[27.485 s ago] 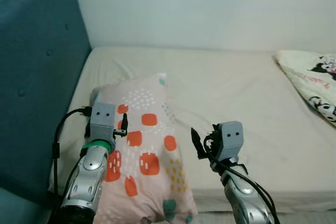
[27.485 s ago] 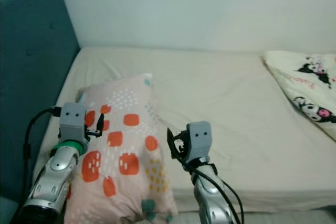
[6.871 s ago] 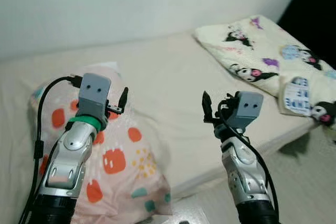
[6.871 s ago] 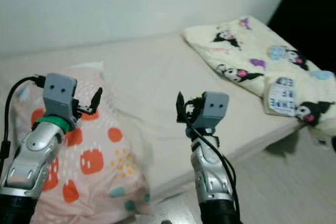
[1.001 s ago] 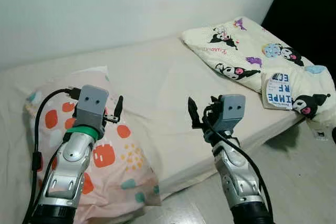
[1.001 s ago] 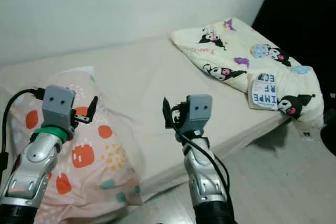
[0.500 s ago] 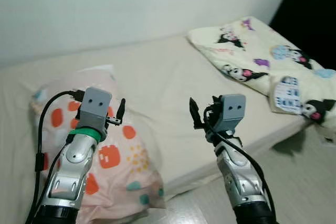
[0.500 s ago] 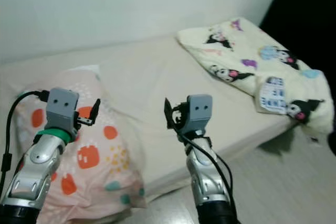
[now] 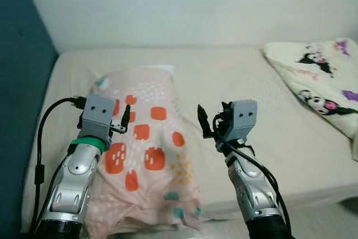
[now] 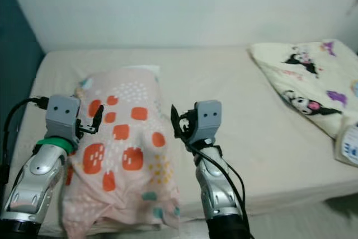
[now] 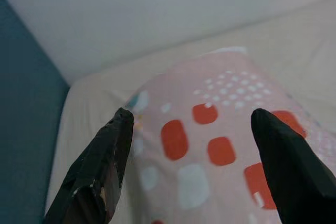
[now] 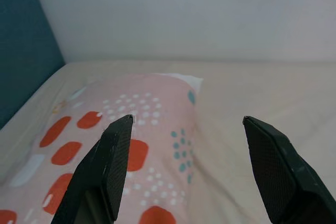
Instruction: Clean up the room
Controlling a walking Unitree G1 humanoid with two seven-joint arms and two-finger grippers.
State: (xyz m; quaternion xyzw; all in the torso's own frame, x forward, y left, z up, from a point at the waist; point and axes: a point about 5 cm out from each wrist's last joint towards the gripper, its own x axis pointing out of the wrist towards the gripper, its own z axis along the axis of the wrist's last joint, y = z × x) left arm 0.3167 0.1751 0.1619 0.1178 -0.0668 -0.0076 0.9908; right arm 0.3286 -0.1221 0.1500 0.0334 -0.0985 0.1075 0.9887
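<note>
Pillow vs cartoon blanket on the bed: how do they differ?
The pillow is pink with orange and teal spots; the blanket is cream with black cartoon figures. The pillow lies on the robot's left by the blue headboard, its near end overhanging the mattress edge; the blanket lies far right, partly out of frame. Both rest on the mattress.

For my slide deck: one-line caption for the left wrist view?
Open left gripper fingers frame a pink pillow with red patches on a beige bed.

White wall [image 9: 168, 4], teal headboard [image 9: 22, 82], beige mattress [image 9: 240, 76].
</note>
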